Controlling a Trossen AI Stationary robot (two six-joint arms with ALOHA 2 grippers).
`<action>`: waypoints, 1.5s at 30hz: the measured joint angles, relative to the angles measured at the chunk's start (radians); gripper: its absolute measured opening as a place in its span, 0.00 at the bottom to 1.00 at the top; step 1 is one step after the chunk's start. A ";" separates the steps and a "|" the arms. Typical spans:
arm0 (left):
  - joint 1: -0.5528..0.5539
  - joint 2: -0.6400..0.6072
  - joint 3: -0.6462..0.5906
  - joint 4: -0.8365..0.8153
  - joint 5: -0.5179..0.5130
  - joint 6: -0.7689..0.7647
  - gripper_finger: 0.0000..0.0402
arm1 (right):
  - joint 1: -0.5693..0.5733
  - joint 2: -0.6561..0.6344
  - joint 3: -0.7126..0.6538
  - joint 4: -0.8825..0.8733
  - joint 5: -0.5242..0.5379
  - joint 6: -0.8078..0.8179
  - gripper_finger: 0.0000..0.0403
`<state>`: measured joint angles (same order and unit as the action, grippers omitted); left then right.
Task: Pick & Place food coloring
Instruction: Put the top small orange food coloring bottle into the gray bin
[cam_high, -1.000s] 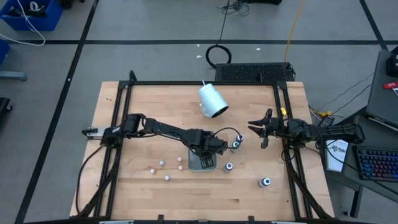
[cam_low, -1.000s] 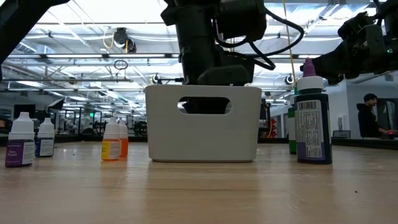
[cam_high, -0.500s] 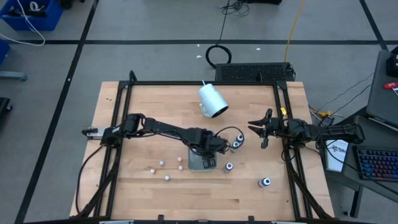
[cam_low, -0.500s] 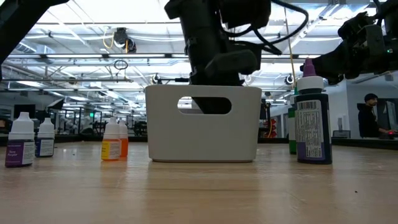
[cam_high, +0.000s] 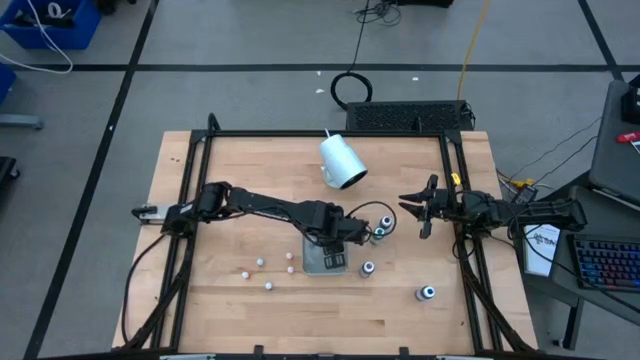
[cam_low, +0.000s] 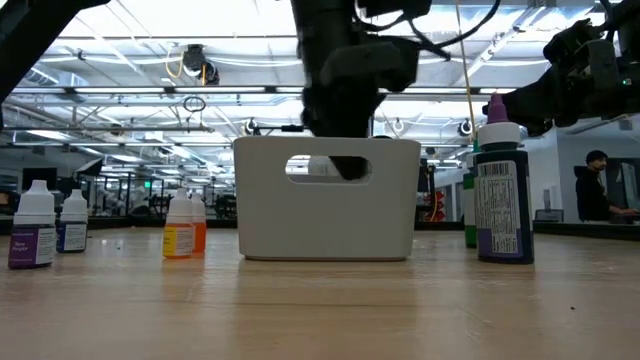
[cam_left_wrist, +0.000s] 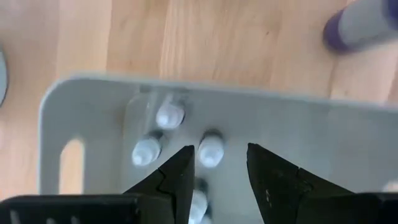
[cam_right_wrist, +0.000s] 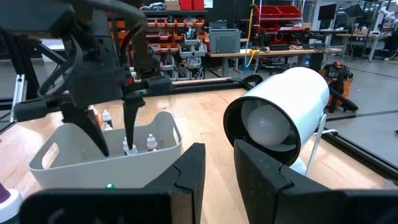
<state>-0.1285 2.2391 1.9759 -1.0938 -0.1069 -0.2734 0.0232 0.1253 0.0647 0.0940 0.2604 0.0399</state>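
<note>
Several small white-capped food coloring bottles (cam_left_wrist: 210, 149) already stood in the white bin (cam_high: 326, 260) near the worktop's middle, while five whitish ones (cam_high: 266, 268) and four dark ones (cam_high: 427, 293) waited on the wooden worktop (cam_high: 230, 310). The left gripper (cam_left_wrist: 219, 168) hung over the bin, fingers parted and empty. The right gripper (cam_high: 421, 209) waited slightly open by the right edge, with workshop shelving behind.

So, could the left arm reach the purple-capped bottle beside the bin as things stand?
Probably yes. The left gripper hangs open over the bin, holding nothing, and the purple-capped bottle stands upright on bare table just past the bin's wall. Nothing blocks it from above.
</note>
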 joint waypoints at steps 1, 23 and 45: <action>-0.003 0.000 0.005 -0.044 -0.005 -0.015 0.37 | 0.000 0.000 0.000 0.000 0.000 0.000 0.19; -0.213 -0.173 -0.133 -0.439 -0.287 -0.301 0.37 | 0.000 0.000 0.000 0.004 0.000 0.000 0.19; -0.155 -0.706 -0.911 0.237 0.027 -0.452 0.37 | 0.000 0.000 0.000 0.004 0.000 0.000 0.19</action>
<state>-0.2835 1.5336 1.0647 -0.8568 -0.0797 -0.7256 0.0234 0.1257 0.0648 0.0975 0.2604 0.0401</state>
